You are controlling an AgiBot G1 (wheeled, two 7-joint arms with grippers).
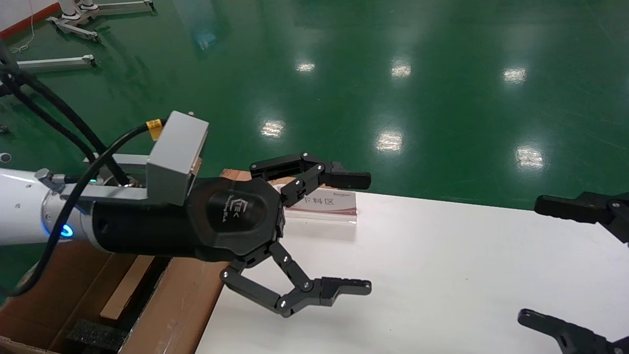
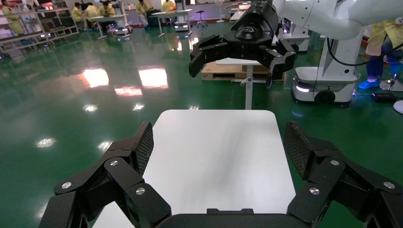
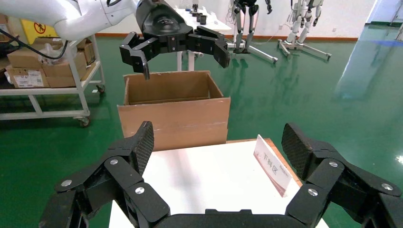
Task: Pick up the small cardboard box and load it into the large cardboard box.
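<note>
The large cardboard box (image 1: pixel 182 295) stands at the white table's left end, with black foam (image 1: pixel 93 334) inside. It also shows in the right wrist view (image 3: pixel 173 114). A thin light tan cardboard strip (image 1: pixel 125 290) lies inside it, partly hidden by my left arm. I cannot tell if this is the small cardboard box. No small box shows on the table. My left gripper (image 1: pixel 366 232) is open and empty, held above the table's left end beside the carton. My right gripper (image 1: pixel 530 260) is open and empty over the table's right end.
A white sign with a red base (image 1: pixel 322 204) stands at the table's far left edge, also seen in the right wrist view (image 3: pixel 273 164). The white table (image 1: pixel 442 275) has green floor behind it. A shelf cart with boxes (image 3: pixel 43 66) stands beyond the carton.
</note>
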